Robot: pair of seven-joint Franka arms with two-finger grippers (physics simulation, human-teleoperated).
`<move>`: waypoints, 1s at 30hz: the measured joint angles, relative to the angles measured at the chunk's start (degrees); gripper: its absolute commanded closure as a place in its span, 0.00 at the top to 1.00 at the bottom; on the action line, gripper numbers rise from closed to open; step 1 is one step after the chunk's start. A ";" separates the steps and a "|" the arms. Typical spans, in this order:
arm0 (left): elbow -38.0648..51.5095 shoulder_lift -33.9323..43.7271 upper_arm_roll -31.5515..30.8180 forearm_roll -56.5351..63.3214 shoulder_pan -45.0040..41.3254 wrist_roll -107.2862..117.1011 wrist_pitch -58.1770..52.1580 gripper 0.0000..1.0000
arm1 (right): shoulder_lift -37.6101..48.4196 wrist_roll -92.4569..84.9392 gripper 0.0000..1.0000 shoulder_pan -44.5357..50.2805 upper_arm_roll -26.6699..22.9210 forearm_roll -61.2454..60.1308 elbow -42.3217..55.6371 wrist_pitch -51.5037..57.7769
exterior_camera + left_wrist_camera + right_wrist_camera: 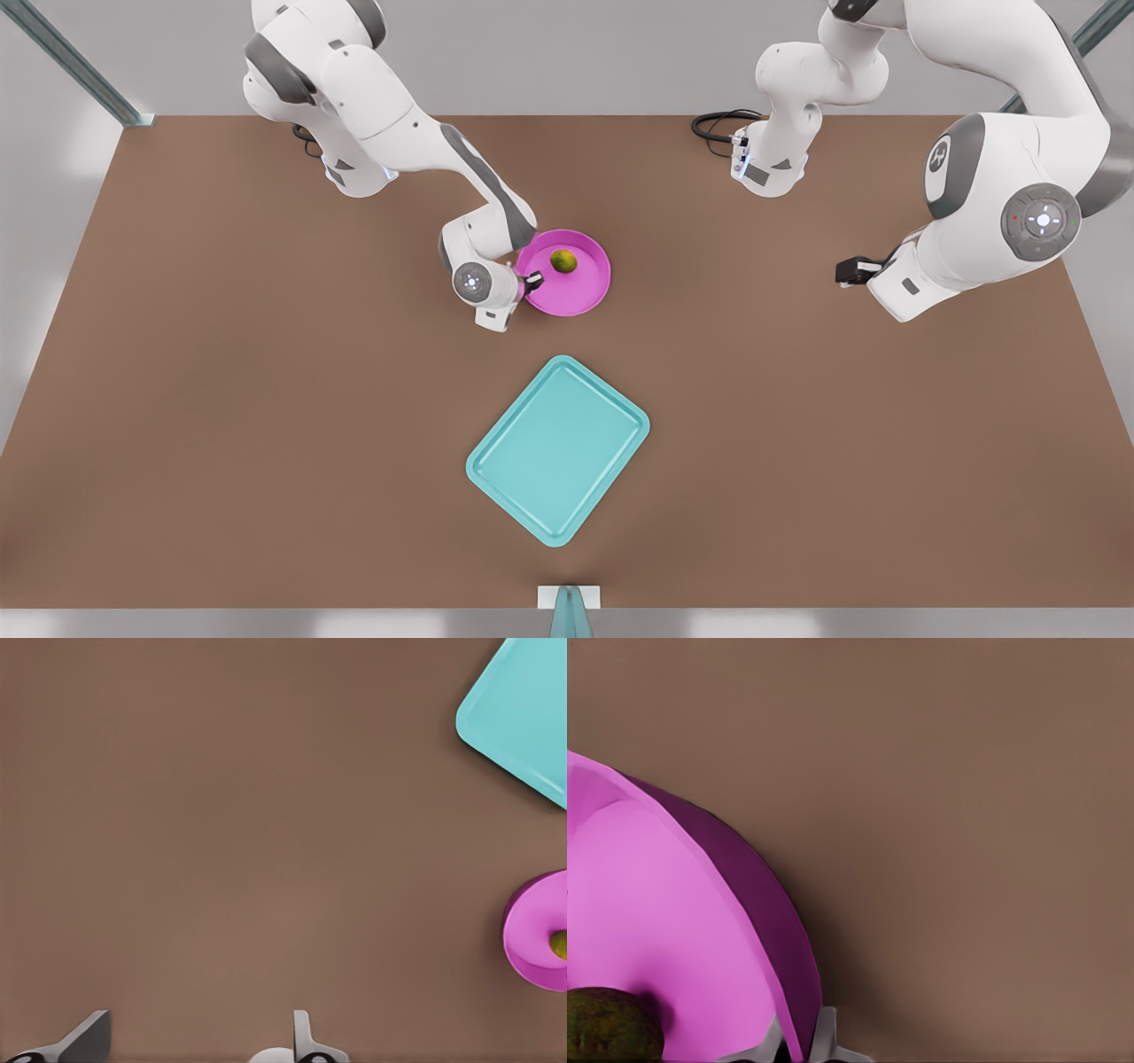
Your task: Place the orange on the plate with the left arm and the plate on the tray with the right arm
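The orange sits inside the plate, a little toward the far side of the dish, and the plate rests on the brown table near its middle. The right gripper is at the plate's rim on the front view's left; in the right wrist view its two pale fingertips straddle the raised pink rim, one inside the dish and one outside, pressed against it so that the wall is pinched between them. The orange lies just beside that grip, on the dish floor.

The tray lies flat and turned at an angle, nearer the camera than the plate and well apart from it, with bare table between the two.

The left gripper hangs over open table at the front view's right, well away from plate and tray (this arm waits). In the left wrist view its fingers are spread wide with nothing between them, and a corner of the tray and an edge of the plate show farther off.

A black cable loops beside the base of the arm on the front view's right, at the table's far edge.
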State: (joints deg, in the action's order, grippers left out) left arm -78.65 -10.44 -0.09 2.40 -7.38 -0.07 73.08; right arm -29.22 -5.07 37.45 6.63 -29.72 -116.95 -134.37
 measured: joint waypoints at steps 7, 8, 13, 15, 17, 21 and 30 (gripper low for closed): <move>0.52 -0.19 0.01 0.03 0.05 -0.25 -0.10 1.00 | 2.16 -0.49 0.21 -0.11 0.30 -0.12 2.66 0.77; 0.60 -0.18 0.01 0.03 0.02 -0.28 -0.20 1.00 | 2.17 -0.53 0.21 -0.19 0.29 -0.40 3.55 0.82; 0.67 -0.18 0.00 0.03 -0.01 -0.40 -0.46 1.00 | 0.77 -0.60 0.21 -2.30 0.23 -2.27 10.62 0.89; 0.67 -0.22 0.00 0.03 0.00 -0.44 -0.51 1.00 | -0.70 -0.56 0.21 -3.82 0.22 -2.79 14.26 0.88; 0.67 -0.24 0.00 0.04 0.00 -0.47 -0.55 1.00 | -3.02 -0.51 0.21 -5.51 0.12 -3.65 18.29 0.83; 0.99 -0.85 0.00 -0.01 0.02 -0.52 -0.53 1.00 | -8.26 -0.44 0.21 -8.84 -0.16 -4.58 25.60 0.54; 4.00 -2.17 0.00 -0.05 0.00 -0.48 -1.05 1.00 | -19.99 -0.36 0.21 -13.07 -0.97 -4.77 39.04 -1.27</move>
State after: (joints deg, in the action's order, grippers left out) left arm -74.65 -12.62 -0.09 2.35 -7.38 -0.54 72.03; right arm -49.21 -5.42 24.38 5.65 -34.49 -77.91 -135.64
